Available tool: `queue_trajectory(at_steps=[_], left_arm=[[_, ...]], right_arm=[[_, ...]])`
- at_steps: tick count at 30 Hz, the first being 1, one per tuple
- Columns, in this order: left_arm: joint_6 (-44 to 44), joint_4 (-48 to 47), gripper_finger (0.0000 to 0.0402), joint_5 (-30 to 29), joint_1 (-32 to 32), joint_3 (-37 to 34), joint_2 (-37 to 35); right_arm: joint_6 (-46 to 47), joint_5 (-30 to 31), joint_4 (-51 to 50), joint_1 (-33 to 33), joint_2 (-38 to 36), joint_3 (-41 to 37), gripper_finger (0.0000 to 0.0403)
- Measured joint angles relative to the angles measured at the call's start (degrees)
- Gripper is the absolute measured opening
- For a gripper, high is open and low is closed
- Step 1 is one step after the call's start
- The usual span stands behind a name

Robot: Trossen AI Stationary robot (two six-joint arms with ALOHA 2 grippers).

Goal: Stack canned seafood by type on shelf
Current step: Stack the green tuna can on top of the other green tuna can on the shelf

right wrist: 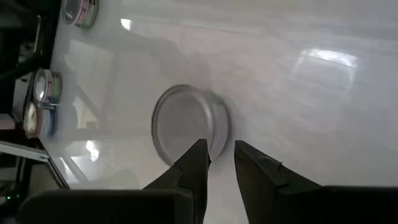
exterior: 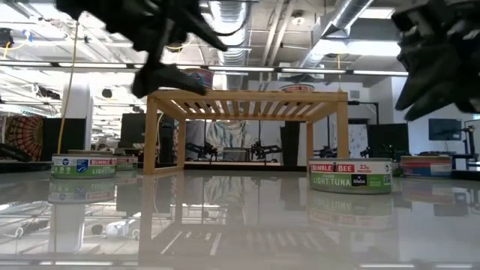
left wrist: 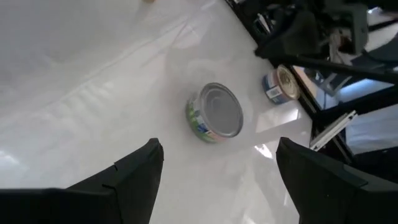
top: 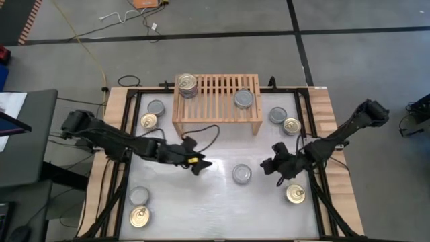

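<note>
Surface: glossy white table point(top: 215, 202), workshop room with ceiling pipes behind it in the low view
Shelf: light-wood slatted shelf point(top: 216, 101) at table's far edge; stack of gold-top tins point(top: 187, 85) on its left end, one silver-top tin point(top: 243, 99) toward its right
Loose tins: silver-top tin point(top: 242, 174) mid-table between both grippers; gold-top tin point(top: 295, 193) near right gripper; others scattered at left and right edges
Left gripper point(top: 197, 163): above table left of centre, fingers spread wide, grasping nothing
Right gripper point(top: 275, 165): just right of the mid-table tin, fingers nearly closed with narrow gap, empty
</note>
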Motion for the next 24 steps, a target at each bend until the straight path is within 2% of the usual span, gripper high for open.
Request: queue_trajectory(at_steps=[5,13,17,24], left_arm=[[2.1,0.1,0.0299,0.2,-0.3,6.6,8.9],[-4.1,0.4,0.0299,0.4,0.0,12.8,18.1],[-7.6,0.6,0.0299,0.3,0.1,14.1,20.3],[-7.7,0.4,0.0299,-1.0,0.1,14.2,20.5]], right_arm=[[-0.7,0.0,1.4,-0.9,1.4,-1.8,0.0106],[-1.8,-0.1,5.7,-1.2,4.7,-1.8,0.0106],[-1.0,-0.1,7.1,-1.1,6.6,-1.8,0.0106],[1.1,-0.1,9.5,-1.5,9.3,-1.8,0.0109]])
